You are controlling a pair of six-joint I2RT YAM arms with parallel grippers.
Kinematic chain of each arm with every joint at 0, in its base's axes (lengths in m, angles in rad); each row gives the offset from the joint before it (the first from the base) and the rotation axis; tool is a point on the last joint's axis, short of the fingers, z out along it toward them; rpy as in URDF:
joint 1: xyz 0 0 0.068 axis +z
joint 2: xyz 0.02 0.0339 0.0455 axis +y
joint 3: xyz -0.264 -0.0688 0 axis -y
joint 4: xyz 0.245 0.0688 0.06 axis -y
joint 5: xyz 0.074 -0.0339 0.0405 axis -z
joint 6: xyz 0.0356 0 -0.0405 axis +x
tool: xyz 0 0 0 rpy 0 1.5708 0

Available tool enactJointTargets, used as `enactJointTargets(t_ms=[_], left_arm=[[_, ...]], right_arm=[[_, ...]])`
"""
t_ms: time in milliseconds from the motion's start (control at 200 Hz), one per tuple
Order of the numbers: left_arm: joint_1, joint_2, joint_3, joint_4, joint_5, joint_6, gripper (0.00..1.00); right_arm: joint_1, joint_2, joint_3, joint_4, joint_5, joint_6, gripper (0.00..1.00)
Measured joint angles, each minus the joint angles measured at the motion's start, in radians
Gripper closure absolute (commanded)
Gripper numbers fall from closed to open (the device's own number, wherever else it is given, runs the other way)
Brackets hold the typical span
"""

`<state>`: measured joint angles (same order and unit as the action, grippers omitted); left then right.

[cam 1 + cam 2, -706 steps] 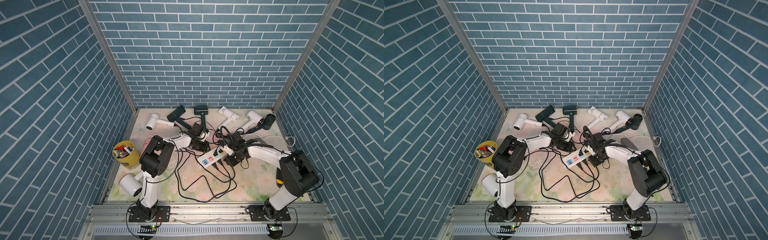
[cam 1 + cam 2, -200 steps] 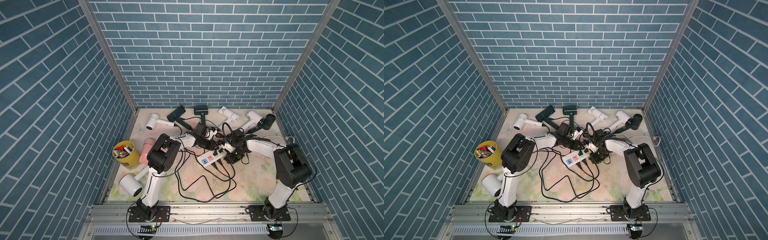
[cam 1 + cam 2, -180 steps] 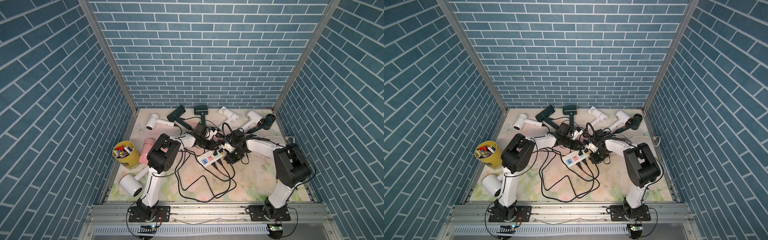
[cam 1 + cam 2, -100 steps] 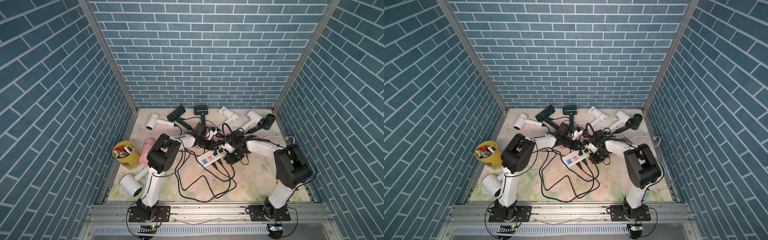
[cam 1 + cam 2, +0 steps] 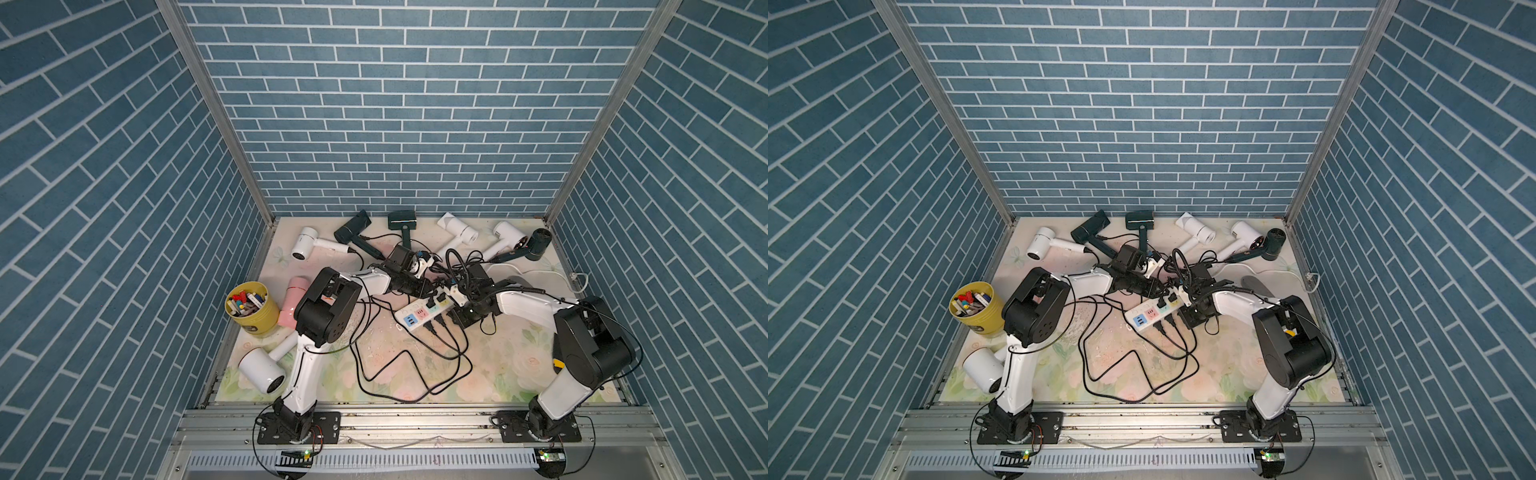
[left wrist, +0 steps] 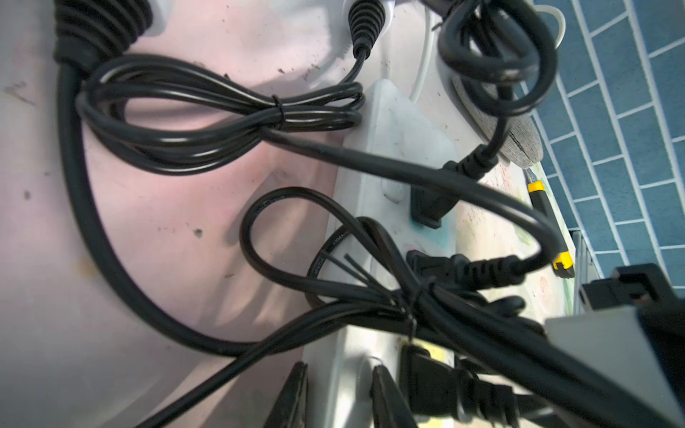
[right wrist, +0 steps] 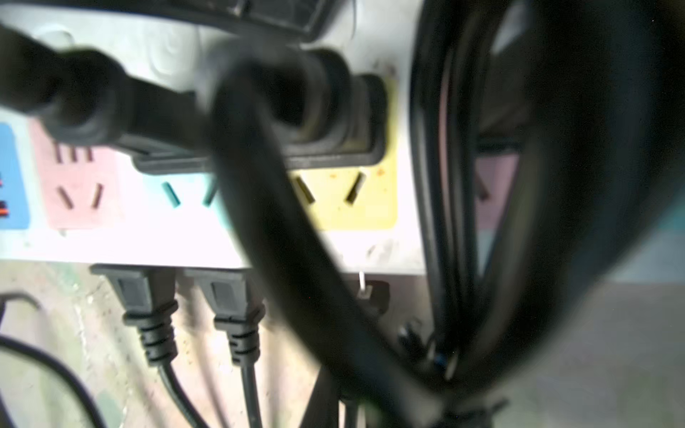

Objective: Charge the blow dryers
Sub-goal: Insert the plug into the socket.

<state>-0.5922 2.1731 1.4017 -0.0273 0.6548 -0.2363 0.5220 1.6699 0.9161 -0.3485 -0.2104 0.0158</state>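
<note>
Both arms lean in over the white power strip (image 5: 419, 316), which lies slantwise mid-way across the flowered table (image 5: 519, 374) in both top views. The left gripper (image 6: 339, 400) sits at the strip's far edge, near its yellow socket. Its fingers (image 6: 293, 392) stand a narrow way apart with the strip's white rim between them, and I cannot tell whether they press on it. The right gripper (image 5: 459, 318) is down at the strip's near side, closed tight. A blurred cord (image 7: 267, 222) crosses its wrist view and hides whatever it may pinch. Just past that cord a black plug (image 7: 374, 292) sits at the strip's side with a metal prong showing, beside two side plugs (image 7: 144, 296) pushed home. Six of the blow dryers (image 5: 402, 218) lie in a row along the back wall, from a white dryer (image 5: 305, 245) at the left to a dark dryer (image 5: 540, 243) in the right corner. The pink dryer (image 5: 293, 299) lies at the left edge beside a yellow cup (image 5: 253, 320), partly under the left arm. A fat white dryer (image 5: 262, 368) rests in the near left corner. Their black cords (image 6: 276, 111) tangle around the strip, and a utility knife (image 6: 535, 187) lies near the right edge.
</note>
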Motion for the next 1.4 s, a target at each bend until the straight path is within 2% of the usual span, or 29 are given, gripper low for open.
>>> enactJointTargets(t_ms=[300, 735, 1010, 1205, 1400], left_arm=[[0.000, 0.000, -0.003, 0.011, -0.006, 0.010, 0.73], [0.000, 0.000, -0.004, 0.013, -0.003, 0.035, 0.73], [0.000, -0.002, -0.003, 0.013, -0.003, 0.035, 0.73], [-0.006, -0.010, 0.003, -0.013, -0.028, 0.034, 0.72], [-0.019, -0.010, 0.041, -0.102, -0.039, 0.020, 0.71]], right_arm=[[0.008, 0.000, -0.010, 0.026, 0.015, 0.005, 1.00], [-0.020, 0.032, 0.039, -0.037, -0.063, -0.039, 1.00], [-0.021, 0.032, 0.040, -0.041, -0.064, -0.036, 1.00], [-0.020, -0.004, 0.003, -0.006, -0.051, -0.002, 0.78], [-0.018, -0.128, -0.076, 0.061, -0.024, 0.065, 0.60]])
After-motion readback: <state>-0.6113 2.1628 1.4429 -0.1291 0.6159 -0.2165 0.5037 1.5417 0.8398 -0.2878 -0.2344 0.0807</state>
